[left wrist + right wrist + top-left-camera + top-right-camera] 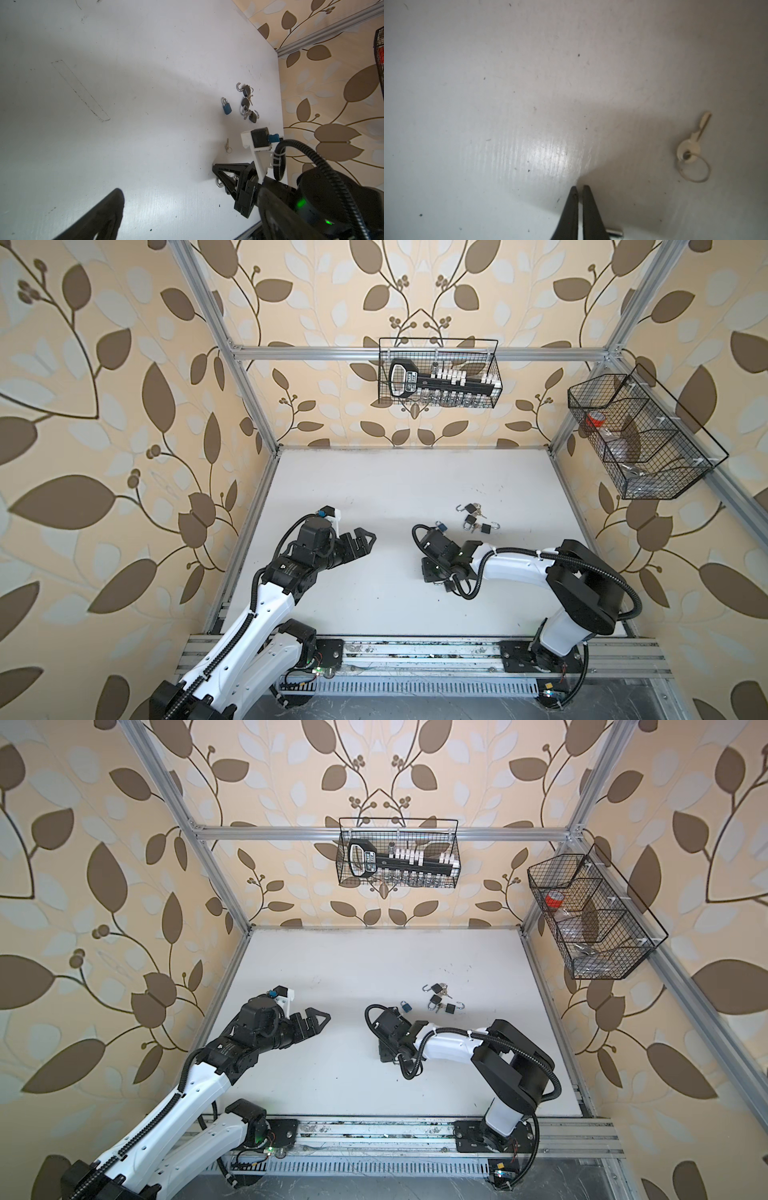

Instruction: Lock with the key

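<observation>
In both top views the left gripper point(366, 540) point(321, 1020) hangs over the counter point(374, 489) point(332, 969) with its jaws spread wide and nothing between them. The right gripper point(430, 572) point(384, 1052) is lowered close to the counter, and the wrist above it hides how its jaws stand. Beyond that wrist lies a blue padlock point(441, 526) point(406, 1006), with a cluster of dark padlocks point(473, 518) point(440, 998) just beside it. The loose key cannot be made out from up here.

In the left wrist view the right gripper point(215, 166) lies low over the counter point(124, 104), its fingers drawn together to a point. A silver shackle point(219, 184) pokes out from under them; whether the gripper has hold of that lock cannot be told. The key point(227, 146), on a thin ring, lies flat near the gripper's tip but clear of it, between the gripper and the blue padlock point(227, 108). The dark padlocks point(248, 104) sit farther off, some with shackles swung open and keys in them.

In the right wrist view the right gripper point(579, 188) is almost closed: only a thin slit parts the tips, and nothing shows between them. The key point(693, 143) lies on the counter point(508, 83) off to one side of the tips, apart from them, its ring threaded through its head. An end of the shackle point(614, 232) shows beside the base of one finger.
</observation>
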Available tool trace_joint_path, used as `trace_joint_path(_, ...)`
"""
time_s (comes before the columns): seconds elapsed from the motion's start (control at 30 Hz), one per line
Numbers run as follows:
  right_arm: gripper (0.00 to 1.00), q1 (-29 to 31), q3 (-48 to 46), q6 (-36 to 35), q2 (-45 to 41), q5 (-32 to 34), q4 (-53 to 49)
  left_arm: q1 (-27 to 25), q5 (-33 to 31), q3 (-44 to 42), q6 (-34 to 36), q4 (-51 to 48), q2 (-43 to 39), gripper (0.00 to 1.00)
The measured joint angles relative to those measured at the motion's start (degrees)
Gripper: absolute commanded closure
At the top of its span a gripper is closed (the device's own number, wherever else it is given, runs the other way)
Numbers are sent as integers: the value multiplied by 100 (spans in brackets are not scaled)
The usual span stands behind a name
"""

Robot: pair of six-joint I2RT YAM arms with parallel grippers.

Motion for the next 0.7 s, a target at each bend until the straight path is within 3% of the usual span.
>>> trace_joint_path(0.13, 67, 179, -101, -505, -245, -280, -37, 0, 243, 0, 125, -11, 4, 1)
trace_joint_path(0.27, 54, 131, -385, -857, -1043, -509, -70, -114, 374, 0, 216, -9, -22, 1)
trace_joint_path(0.4, 48, -400, -734, -1036, -1561, -619, -63, -758, 289, -2, 295, 15, -234, 1)
trace_joint_path(0.57, 37, -839, -1045, -1259, -1554, -916, -140, -1742, 46, -116, 293, 315, -332, 1)
trace_joint_path(0.7, 33, -846, -1043, -1388, -1467, -1163, -63, -1996, -37, -299, 271, 485, -151, 1)
